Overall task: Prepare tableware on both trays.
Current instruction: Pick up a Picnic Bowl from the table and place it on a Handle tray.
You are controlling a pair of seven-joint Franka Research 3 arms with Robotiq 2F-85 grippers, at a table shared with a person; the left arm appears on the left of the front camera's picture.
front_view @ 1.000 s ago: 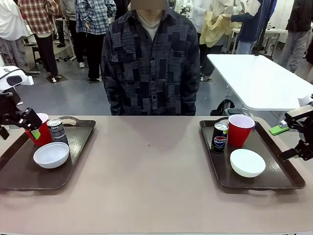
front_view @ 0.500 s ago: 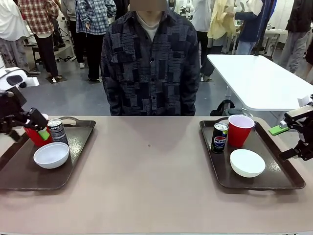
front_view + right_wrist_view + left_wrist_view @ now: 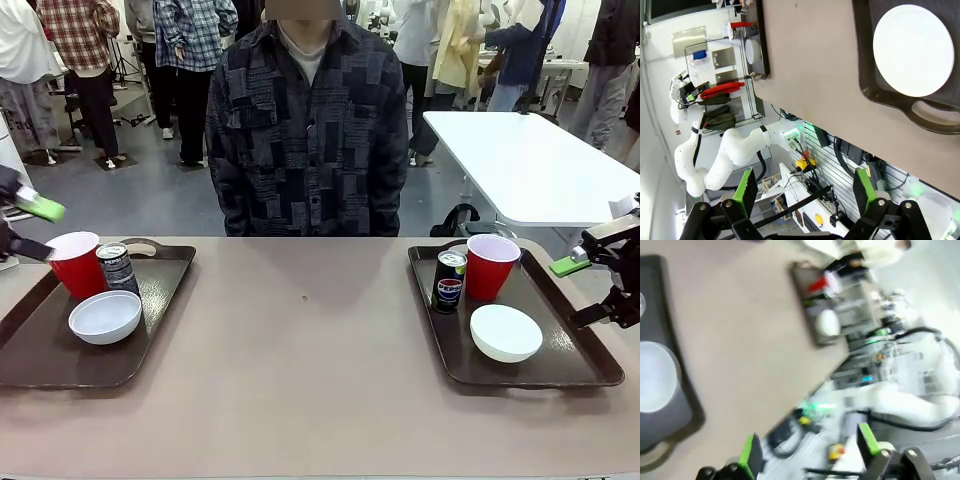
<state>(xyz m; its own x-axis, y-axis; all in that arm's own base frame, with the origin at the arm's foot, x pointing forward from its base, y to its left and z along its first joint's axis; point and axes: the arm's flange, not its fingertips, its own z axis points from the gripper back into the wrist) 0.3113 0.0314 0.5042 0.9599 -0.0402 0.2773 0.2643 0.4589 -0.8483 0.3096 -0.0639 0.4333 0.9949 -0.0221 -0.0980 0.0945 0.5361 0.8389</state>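
Our left gripper [image 3: 22,225] is spread and empty, lifting and turning away from the left cup [image 3: 76,264]; our right gripper [image 3: 600,290] is likewise spread and empty, beside the right edge of the right tray [image 3: 580,365]. On the left tray [image 3: 40,365] sit the cup, a can [image 3: 117,268] just beside it, and a bowl [image 3: 105,316] in front. The right tray carries a can [image 3: 450,279] touching or nearly touching a cup [image 3: 492,265], with a bowl [image 3: 506,332] nearer us. We judge both sets complete. The main risk is the left fingers clipping the cup rim on any inward sweep, tipping it against the slim can. A low right-arm pass could catch the tray rim and shift the bowl.
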